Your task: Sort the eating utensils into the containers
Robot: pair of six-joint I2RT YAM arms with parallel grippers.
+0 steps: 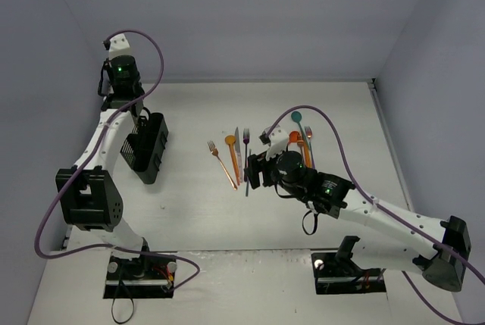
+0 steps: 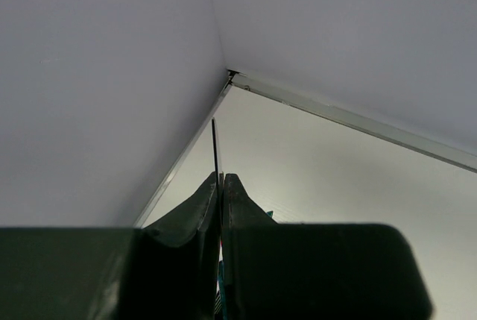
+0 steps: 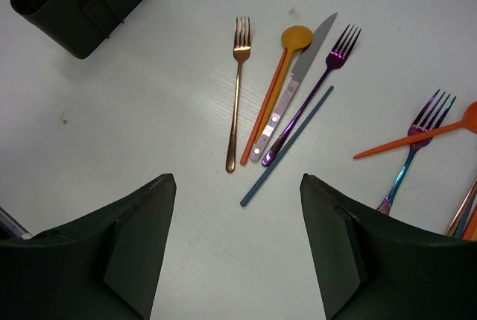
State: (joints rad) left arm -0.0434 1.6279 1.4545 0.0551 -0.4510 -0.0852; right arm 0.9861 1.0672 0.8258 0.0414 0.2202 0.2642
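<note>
Two grippers: left gripper [image 2: 222, 180], close-up in its wrist view only, clamps a dark strip [image 2: 215, 145] seen edge-on; right gripper [image 3: 237, 186] is spread wide, empty. Upper centre of right wrist view: copper fork [image 3: 238, 89], orange spoon [image 3: 295, 37], knife [image 3: 299, 81], purple fork [image 3: 329, 74], lying flat. Top view alone shows the whole caddy [image 1: 148, 151], centre-left.

A black caddy [image 1: 148, 147] is set at the left, and a thin dark utensil [image 2: 216, 148] is held clamped. At centre a copper fork [image 3: 236, 96], orange spoon [image 3: 296, 38], knife [image 3: 302, 66], purple fork [image 3: 320, 81] and blue stick [image 3: 287, 146] are laid side by side.
</note>
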